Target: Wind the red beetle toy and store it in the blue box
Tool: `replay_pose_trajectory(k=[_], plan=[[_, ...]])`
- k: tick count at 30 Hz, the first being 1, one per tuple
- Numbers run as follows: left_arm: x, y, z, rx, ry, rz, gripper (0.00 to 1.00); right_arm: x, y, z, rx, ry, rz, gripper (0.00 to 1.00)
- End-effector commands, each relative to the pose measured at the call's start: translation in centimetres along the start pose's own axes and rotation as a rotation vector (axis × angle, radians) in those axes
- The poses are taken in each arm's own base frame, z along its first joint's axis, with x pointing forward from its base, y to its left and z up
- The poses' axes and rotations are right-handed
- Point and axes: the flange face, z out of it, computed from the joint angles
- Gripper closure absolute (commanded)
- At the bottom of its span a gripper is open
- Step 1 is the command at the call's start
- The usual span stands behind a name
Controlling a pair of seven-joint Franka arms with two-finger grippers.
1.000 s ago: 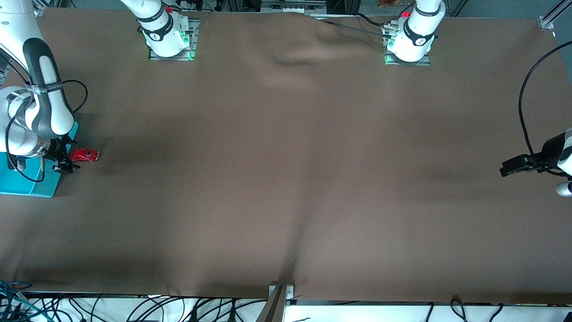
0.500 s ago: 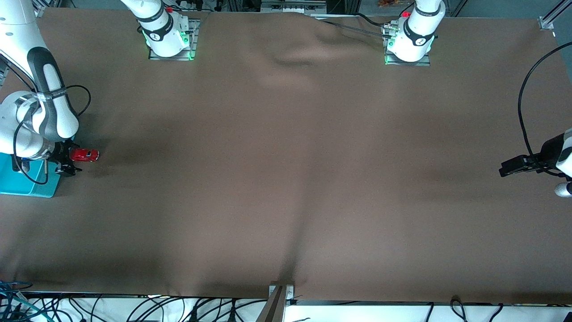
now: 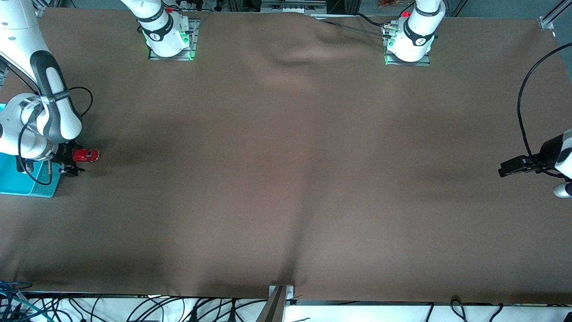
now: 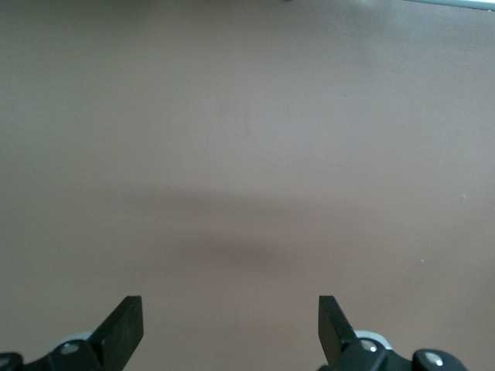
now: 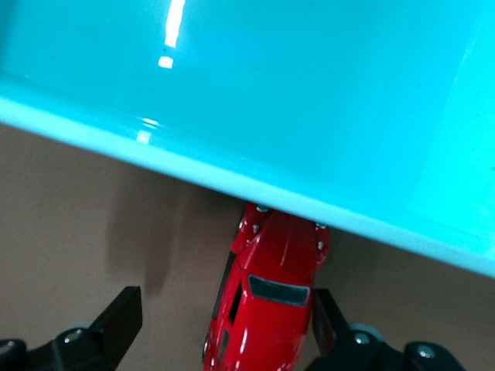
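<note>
The red beetle toy sits on the brown cloth beside the blue box, which stands at the right arm's end of the table. My right gripper is low at the toy, open. In the right wrist view the toy lies between the open fingers of the right gripper, close against one finger, its nose at the blue box's rim. My left gripper waits open and empty over the cloth at the left arm's end; the left wrist view shows the left gripper over bare cloth.
Brown cloth covers the whole table, with folds near the middle. The two arm bases stand along the edge farthest from the front camera. A black cable loops above the left gripper.
The right arm has shifted slightly and its gripper has settled closer around the toy's end by the box. The toy, the box and the left arm have not moved.
</note>
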Motion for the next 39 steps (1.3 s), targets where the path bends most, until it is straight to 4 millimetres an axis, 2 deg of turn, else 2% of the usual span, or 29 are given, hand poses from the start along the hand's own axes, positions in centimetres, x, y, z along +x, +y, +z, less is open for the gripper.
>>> replay_pose_trajectory(k=[1, 6, 11, 12, 22, 27, 39], plan=[[0.0, 0.1, -0.1, -0.013, -0.005, 0.017, 0.0, 0.0, 0.2, -0.1, 0.022, -0.01, 0.024, 0.5], [0.0, 0.1, -0.1, -0.013, -0.005, 0.017, 0.0, 0.1, 0.3, 0.1, 0.02, -0.011, 0.026, 0.68], [0.0, 0.0, -0.1, -0.013, -0.005, 0.015, 0.0, 0.1, 0.2, -0.1, 0.019, -0.012, 0.021, 0.94], [0.0, 0.0, -0.1, -0.013, -0.005, 0.017, 0.0, -0.1, 0.1, -0.1, 0.02, -0.014, 0.017, 0.96], [0.1, -0.2, 0.2, -0.013, -0.008, 0.014, 0.0, -0.8, -0.4, -0.6, 0.028, -0.02, 0.005, 1.0], [0.1, -0.3, 0.3, -0.014, -0.008, 0.012, 0.0, -1.6, -0.9, -1.9, 0.025, -0.032, -0.018, 1.0], [0.1, -0.3, 0.3, -0.014, -0.008, 0.012, 0.0, -2.8, -1.1, -6.4, -0.014, -0.062, -0.075, 1.0]])
